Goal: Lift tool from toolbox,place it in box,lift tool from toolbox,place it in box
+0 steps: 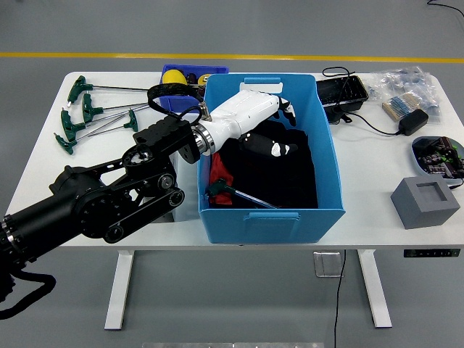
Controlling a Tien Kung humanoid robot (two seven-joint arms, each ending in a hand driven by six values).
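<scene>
My left hand (279, 130), white with black fingers, hangs over the middle of the big blue box (270, 218) with its fingers (289, 111) spread and nothing in them. In the box's near-left corner a green T-handle wrench (221, 191) lies on dark lining beside a red item (218, 172), its shaft running to the right. Several more green T-handle wrenches (93, 110) lie on the table's far left. A small blue bin (176, 99) with a yellow object (174, 75) stands behind my forearm.
Right of the box are a black tray (341, 90), a cable with a black adapter (414, 122), clear bags of parts (406, 83), a round dish (437, 154) and a grey foam block (425, 200). My black arm covers the table left of the box.
</scene>
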